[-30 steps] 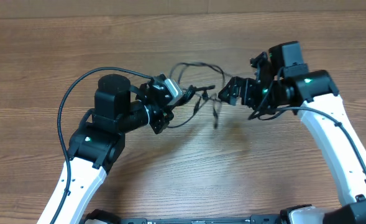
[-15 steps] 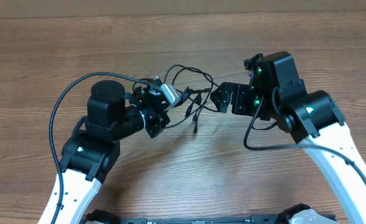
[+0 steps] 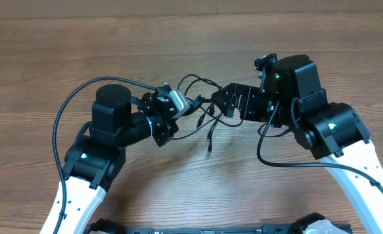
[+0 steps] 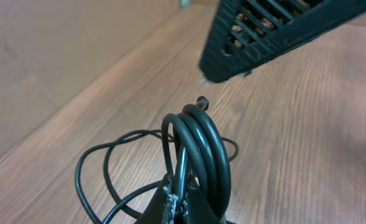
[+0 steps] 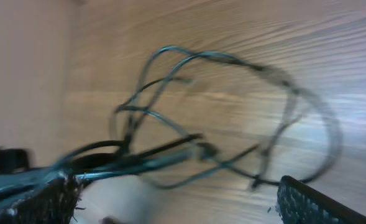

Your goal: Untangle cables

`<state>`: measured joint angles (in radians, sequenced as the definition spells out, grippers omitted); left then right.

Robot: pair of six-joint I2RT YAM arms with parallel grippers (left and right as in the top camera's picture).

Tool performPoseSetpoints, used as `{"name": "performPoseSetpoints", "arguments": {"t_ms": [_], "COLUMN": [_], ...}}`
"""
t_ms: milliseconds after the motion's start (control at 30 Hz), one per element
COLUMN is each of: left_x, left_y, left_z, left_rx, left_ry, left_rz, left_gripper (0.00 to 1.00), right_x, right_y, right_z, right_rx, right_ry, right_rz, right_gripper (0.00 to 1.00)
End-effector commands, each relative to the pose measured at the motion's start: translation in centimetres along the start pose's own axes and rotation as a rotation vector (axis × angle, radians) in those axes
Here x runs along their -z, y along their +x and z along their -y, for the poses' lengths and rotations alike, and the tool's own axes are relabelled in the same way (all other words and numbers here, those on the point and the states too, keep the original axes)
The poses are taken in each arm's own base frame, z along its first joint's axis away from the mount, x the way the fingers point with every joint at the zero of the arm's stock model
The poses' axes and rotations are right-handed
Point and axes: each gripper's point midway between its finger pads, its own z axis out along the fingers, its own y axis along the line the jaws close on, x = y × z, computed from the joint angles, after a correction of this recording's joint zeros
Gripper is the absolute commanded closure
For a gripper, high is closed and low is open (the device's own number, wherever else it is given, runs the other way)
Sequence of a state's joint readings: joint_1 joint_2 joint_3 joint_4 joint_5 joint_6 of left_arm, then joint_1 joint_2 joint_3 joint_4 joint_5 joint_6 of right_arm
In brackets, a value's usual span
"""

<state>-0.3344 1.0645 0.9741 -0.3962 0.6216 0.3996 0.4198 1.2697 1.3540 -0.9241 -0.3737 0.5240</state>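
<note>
- The cables form a small tangle near the middle of the tabletop, with its long axis running left to right between the two pincers.
- One loop arches towards the far edge. Loose strands trail towards the near side, and the lowest one points straight at the robot and ends in a small plug.
- The left pincer is clamped shut on the tangle's left end. In the left wrist view several strands fold side by side over its closed tips, and thin loops spread out beyond them above the wood.
- The right pincer stands wide open at the tangle's right end, facing the left pincer, with the two pincers close together.
- In the right wrist view the strands lie between its spread fingers. The view is blurred, so contact cannot be judged.
- Bare wood surrounds the tangle. The far edge of the tabletop is well apart from it, and both arms flank it at the sides.
</note>
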Motion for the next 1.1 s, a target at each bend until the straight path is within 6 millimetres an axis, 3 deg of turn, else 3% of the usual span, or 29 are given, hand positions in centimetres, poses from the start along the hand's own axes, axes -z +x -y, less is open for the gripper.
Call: {"name": "performPoseSetpoints", "arguments": {"t_ms": [0, 133, 633, 1067], "left_x": [0.5, 0.4, -0.1, 0.0], "left_y": [-1.4, -1.2, -2.3, -4.0], "left_z": [1.6, 1.5, 2.6, 2.4], "left_rx": [-0.044, -0.056, -0.107, -0.158], "left_ry": [0.079, 0.072, 0.097, 0.086], "left_rz": [0.060, 0.053, 0.083, 0.153], "left_gripper": [0.96, 0.96, 0.96, 0.96], "right_x": [1.2, 1.5, 1.5, 0.9], "right_y": [0.7, 1.2, 1.1, 0.9], "right_z": [-3.6, -4.7, -4.7, -2.5], "right_rx": [0.006, 0.015, 0.015, -0.013], "right_ry": [-0.169, -0.235, -0.230, -0.118], "right_rz": [-0.048, -0.079, -0.077, -0.057], "right_gripper": [0.00, 0.00, 0.00, 0.00]}}
